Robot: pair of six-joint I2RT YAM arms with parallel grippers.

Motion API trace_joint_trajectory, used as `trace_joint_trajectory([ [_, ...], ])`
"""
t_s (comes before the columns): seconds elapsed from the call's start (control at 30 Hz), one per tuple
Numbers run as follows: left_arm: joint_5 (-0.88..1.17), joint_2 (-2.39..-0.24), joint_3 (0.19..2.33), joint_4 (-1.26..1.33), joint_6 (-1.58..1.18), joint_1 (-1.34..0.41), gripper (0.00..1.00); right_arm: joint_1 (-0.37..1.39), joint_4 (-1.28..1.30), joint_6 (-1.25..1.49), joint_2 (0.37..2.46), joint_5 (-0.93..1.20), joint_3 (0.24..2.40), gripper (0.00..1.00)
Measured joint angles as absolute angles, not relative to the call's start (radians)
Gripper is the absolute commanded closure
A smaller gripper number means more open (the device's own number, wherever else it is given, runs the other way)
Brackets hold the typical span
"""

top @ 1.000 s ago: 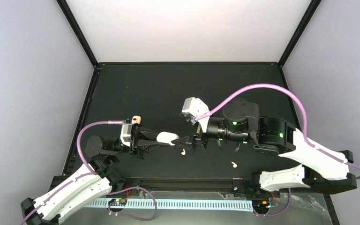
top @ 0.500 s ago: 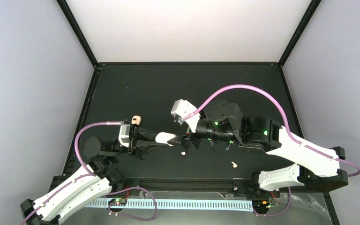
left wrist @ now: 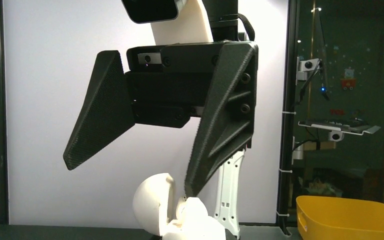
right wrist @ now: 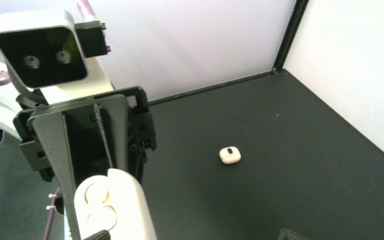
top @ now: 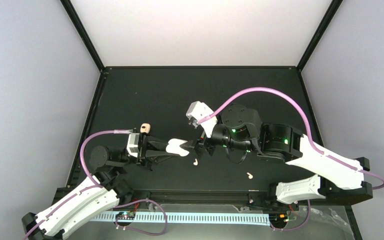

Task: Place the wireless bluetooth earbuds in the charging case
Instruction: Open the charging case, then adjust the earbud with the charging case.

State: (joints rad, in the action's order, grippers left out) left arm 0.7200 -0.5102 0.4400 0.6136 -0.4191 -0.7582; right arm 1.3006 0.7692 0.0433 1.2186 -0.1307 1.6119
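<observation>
While the left gripper (top: 171,149) clenched the case (top: 180,146) between its fingers, the lid of the case stood open. The right gripper (top: 198,146) had its fingers spread wide with nothing in them. One fingertip (left wrist: 192,187) was right at the open case, but it was hard to tell if it touched. One earbud (top: 195,162) lay on the table (top: 145,95) near the right fingers. The other earbud (top: 250,175) lay well apart from all the fingers. A small peach lump (top: 145,128) sat behind the left fingers.
</observation>
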Motion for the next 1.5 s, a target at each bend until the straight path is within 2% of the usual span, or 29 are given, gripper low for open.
trace_joint_trajectory([
  [0.5,0.734,-0.51,0.44,0.614,-0.419,-0.758,0.98,1.282,0.77,0.052,1.203,-0.145,1.608,0.12],
  [1.0,0.749,-0.496,0.439,0.621,-0.42,-0.759,0.98,1.274,0.78,0.047,1.174,-0.022,1.592,0.12],
  [1.5,0.764,-0.495,0.439,0.644,-0.432,-0.758,0.98,1.272,0.809,0.042,1.185,-0.005,1.588,0.12],
])
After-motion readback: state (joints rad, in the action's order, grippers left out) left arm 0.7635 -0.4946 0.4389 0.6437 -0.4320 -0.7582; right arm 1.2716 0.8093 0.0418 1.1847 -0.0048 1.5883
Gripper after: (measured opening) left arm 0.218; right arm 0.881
